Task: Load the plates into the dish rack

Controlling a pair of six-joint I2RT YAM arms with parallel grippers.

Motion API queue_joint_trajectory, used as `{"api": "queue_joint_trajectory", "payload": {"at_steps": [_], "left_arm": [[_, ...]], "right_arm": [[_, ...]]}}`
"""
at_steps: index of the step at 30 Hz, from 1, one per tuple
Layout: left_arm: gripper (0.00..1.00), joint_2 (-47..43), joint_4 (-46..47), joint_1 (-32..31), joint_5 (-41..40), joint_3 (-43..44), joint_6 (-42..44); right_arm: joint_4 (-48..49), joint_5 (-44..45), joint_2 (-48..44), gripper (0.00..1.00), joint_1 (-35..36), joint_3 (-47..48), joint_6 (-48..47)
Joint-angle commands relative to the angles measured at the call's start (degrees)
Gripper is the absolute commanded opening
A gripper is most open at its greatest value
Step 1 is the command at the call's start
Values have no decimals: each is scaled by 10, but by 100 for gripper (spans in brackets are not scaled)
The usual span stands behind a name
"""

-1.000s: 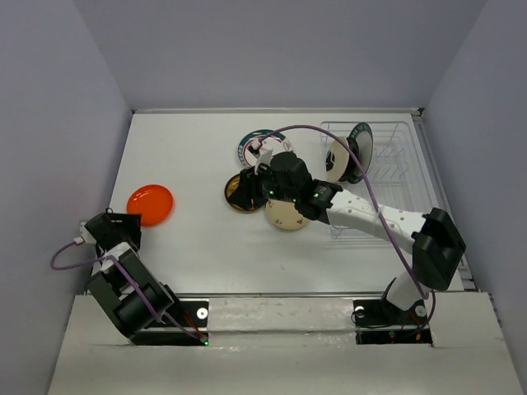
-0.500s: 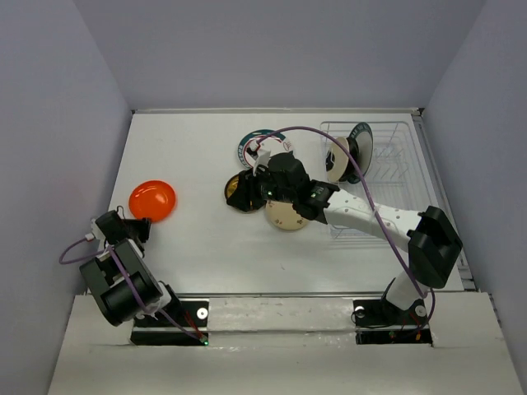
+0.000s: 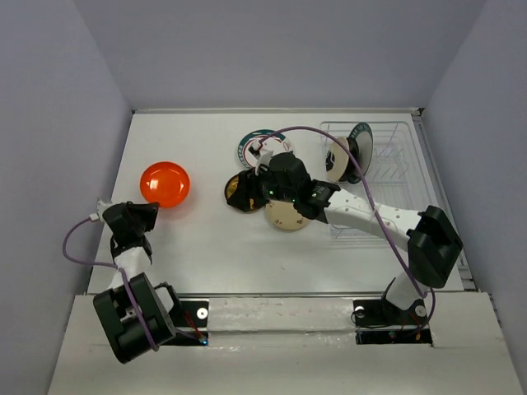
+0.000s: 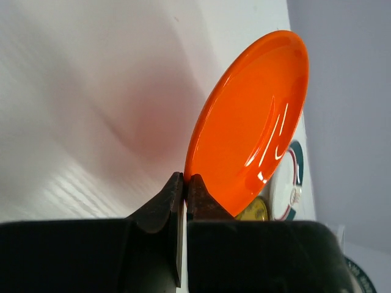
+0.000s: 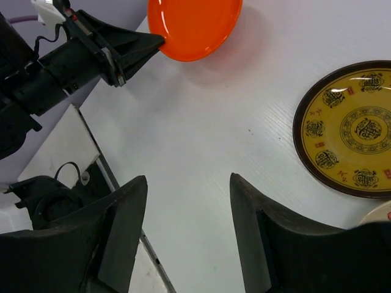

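Your left tool (image 4: 185,190) is pinched fully shut on the near rim of the orange plate (image 4: 250,122). The plate tilts up off the worktop (image 4: 91,91), well left of the dish rack (image 3: 387,169). Only a sliver of edge sits in the tips. The plate looks glossy, thin and stiff. It's likely light but slippery, so it could pivot or slide out on the swing. Take a deeper bite over the rim if it sags. Your right tool (image 5: 188,232) stands roughly half open and empty, hovering over the mustard-brown plate, left of the dish rack. In the dish rack three plates (image 3: 360,144) already stand on edge; a cream plate (image 3: 286,218) lies flat just left of it.
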Motion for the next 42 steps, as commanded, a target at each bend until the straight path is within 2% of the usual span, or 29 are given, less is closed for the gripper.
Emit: {"api": "queue_joint_trajectory", "payload": {"at_steps": [1,5,9,13,18,25,28,30,31,34,35,38,39,40,42], "left_arm": [[6,-44,27,-63,75,22,28],[6,-57,24,-114,148,41,42],[6,-76,22,-170,194,53,51],[6,-95,19,-232,214,68,61],[6,-91,14,-279,221,83,70],[6,-78,8,-336,206,112,80],[6,-70,8,-358,217,129,94],[6,-69,7,-366,221,138,101],[6,-70,5,-372,223,140,102],[6,-71,-5,-380,221,146,117],[19,-70,-13,-385,218,156,125],[54,-75,-75,-388,193,178,161],[74,-77,-96,-389,187,201,173],[80,-87,-136,-390,174,214,200],[99,-101,-175,-393,156,250,230]], "right_arm": [[1,11,-14,66,-34,-4,10],[-1,-17,-29,76,-74,-15,7],[-10,-47,-30,80,-107,-21,-4],[-14,-75,-35,78,-146,-31,-18],[-37,-139,-41,77,-146,-28,-57],[-40,-126,-53,73,-146,-44,-66],[-40,-104,-50,65,-152,-42,-66],[-40,-89,-48,50,-152,-39,-62],[-39,-87,-51,36,-152,-38,-60],[-37,-59,-61,11,-152,-39,-54],[-37,-45,-68,7,-152,-41,-54],[-38,12,-105,7,-174,-51,-53],[-49,39,-125,7,-186,-52,-54],[-59,56,-136,7,-196,-50,-54],[-87,95,-157,7,-244,-46,-54]]}}
